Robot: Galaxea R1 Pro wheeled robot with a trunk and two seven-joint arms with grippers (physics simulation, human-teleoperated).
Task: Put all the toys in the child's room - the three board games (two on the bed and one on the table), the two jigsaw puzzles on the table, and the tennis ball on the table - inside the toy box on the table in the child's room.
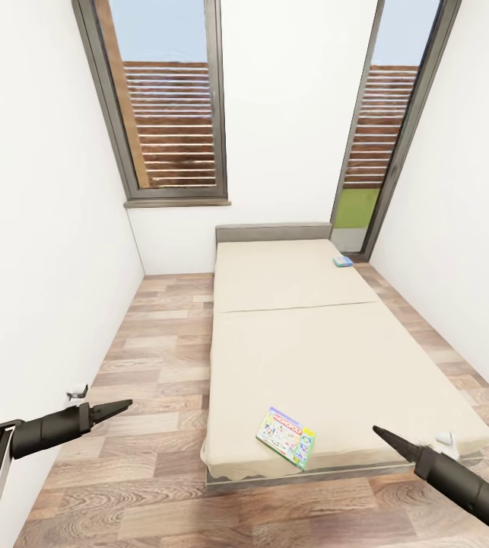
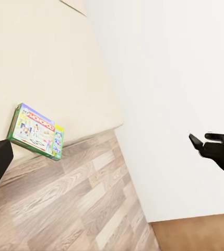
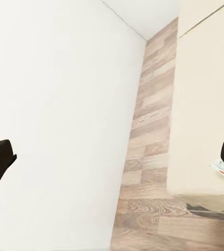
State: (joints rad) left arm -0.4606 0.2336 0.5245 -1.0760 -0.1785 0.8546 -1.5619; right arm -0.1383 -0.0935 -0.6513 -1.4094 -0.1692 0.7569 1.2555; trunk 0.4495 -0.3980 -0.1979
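Two flat printed game boxes lie on a large low bed with a plain beige two-part mattress [image 1: 305,335] and a low grey headboard [image 1: 273,232], seen from the robot's head camera. The bed fills the middle and right of a narrow white-walled room with a pale wood-plank floor [image 1: 153,358].

The white and green Monopoly board game box [image 1: 286,437] rests flat near the foot of the mattress, at about six o'clock on the bed, close to its near edge and turned a little askew. The smaller blue board game box [image 1: 342,261] lies far off at about one o'clock, near the right edge of the mattress close to the headboard. The two boxes are well apart.

Behind the bed, at eleven o'clock, a tall grey-framed window [image 1: 164,99] shows a slatted wooden screen; at one o'clock stands a tall grey-framed glass door [image 1: 385,129].

The black left pincer [image 1: 120,406] hangs over the floor at eight o'clock, its fingers spread open and aimed toward the bed, holding nothing. The black right pincer [image 1: 381,434] hangs at four o'clock over the near right corner of the mattress, also spread wide open and holding nothing. The Monopoly box lies between the two tips, touching neither.

In the left wrist view the Monopoly box [image 2: 37,132] sits at the mattress edge above the floor planks.
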